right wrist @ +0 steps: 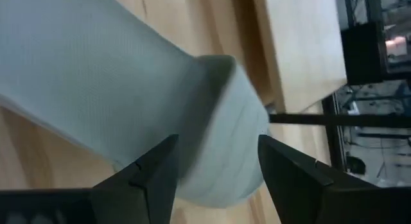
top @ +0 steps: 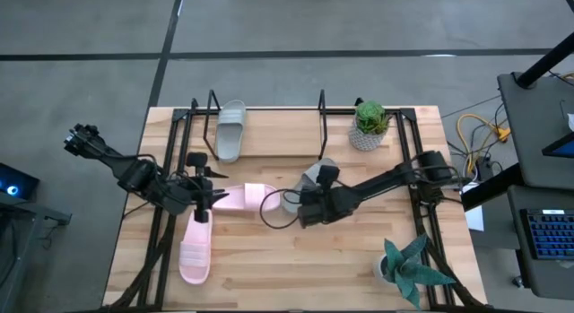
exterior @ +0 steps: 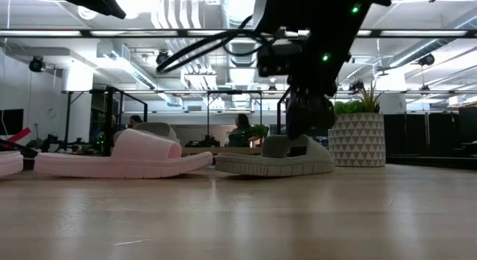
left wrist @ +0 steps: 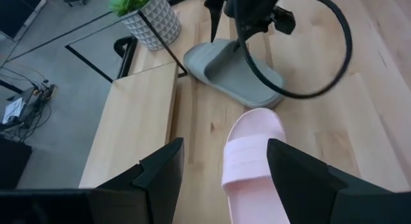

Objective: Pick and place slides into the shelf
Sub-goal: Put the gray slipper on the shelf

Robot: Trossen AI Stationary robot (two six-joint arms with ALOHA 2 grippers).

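One grey slide lies between the right claw's spread fingers

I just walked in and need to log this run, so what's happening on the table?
The robot is shelving slides. One grey slide already sits in the shelf. The right claw is down over the second grey slide mid-table, fingers open either side of it. The left claw hovers open at the pink slide beside it. Another pink slide lies nearer the front edge.

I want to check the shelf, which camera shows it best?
The high view: the shelf shows whole, one grey slide in it. The left wrist view shows only part of it, the right wrist view an edge, the low view nothing clear.
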